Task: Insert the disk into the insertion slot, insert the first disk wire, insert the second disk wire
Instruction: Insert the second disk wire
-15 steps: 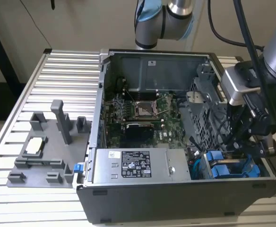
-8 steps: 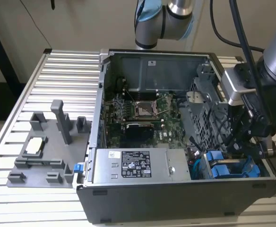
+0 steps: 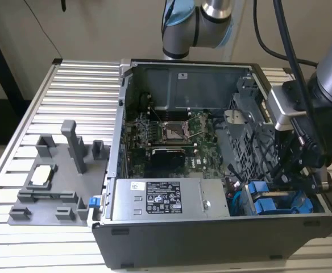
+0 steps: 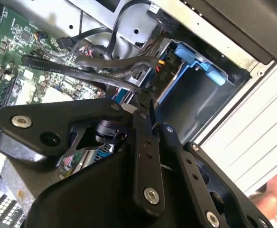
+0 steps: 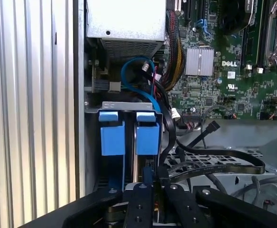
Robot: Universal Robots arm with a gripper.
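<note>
1. The ribbed metal worktop (image 3: 69, 91) carries an open computer case (image 3: 154, 242) lying on its side, and a grey fixture block (image 3: 58, 182) standing beside it on the exterior view's left.
2. Inside the case lie a green motherboard (image 3: 166, 142), a silver power supply (image 3: 166, 199) along the near wall, and a large perforated grey metal cage (image 3: 245, 136) towards the exterior view's right.
3. The arm (image 3: 331, 62) reaches down into the corner of the case at the exterior view's right, over the insertion slot (image 5: 129, 105).
4. The disk (image 5: 148, 133), in its blue frame, sits in the slot side by side with the other blue drive carrier (image 5: 112, 133); which of the two is the task's own I cannot tell for certain.
5. A blue cable (image 5: 138, 80) loops just beyond the carriers, and black flat cables (image 5: 214, 159) trail across the cage.
6. The gripper (image 4: 145, 102) is in both wrist views; its fingers (image 4: 143, 118) stand close together around a dark wire end, though whether they truly clamp it I cannot tell.
</note>
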